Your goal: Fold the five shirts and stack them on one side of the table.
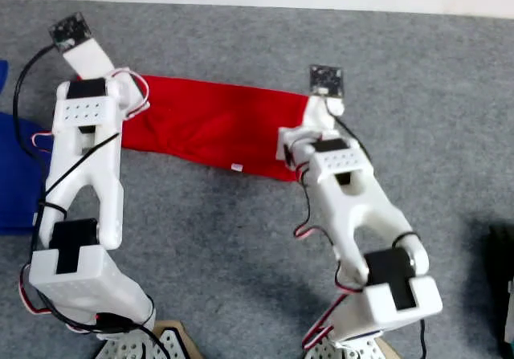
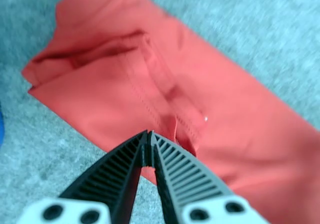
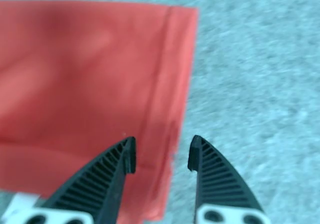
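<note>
Looking down over the grey counter [image 1: 434,78], I see a red shirt [image 1: 217,126] lying as a long, narrow band across the upper middle of the frame, running from the upper left toward the centre right. A small white label [image 1: 237,167] pokes out at its lower edge. One arm stands at each end of the band.

The left end effector [image 2: 149,136] sits at the shirt's left end, by the folded seams of the neck opening. Its two ribbed fingers [image 2: 120,169] are pressed together at their tips, over the red cloth, inside its edge. I cannot tell whether any cloth is caught between them.

The right end effector [image 3: 161,154] hangs over the shirt's right end with its fingers apart. One finger [image 3: 112,169] is above the red cloth, and the other is above bare counter, with the hemmed edge of the shirt between them.

A blue shirt [image 1: 16,174] lies at the left edge of the frame, partly under the left arm. Something dark [image 1: 502,279] shows at the lower right edge.
</note>
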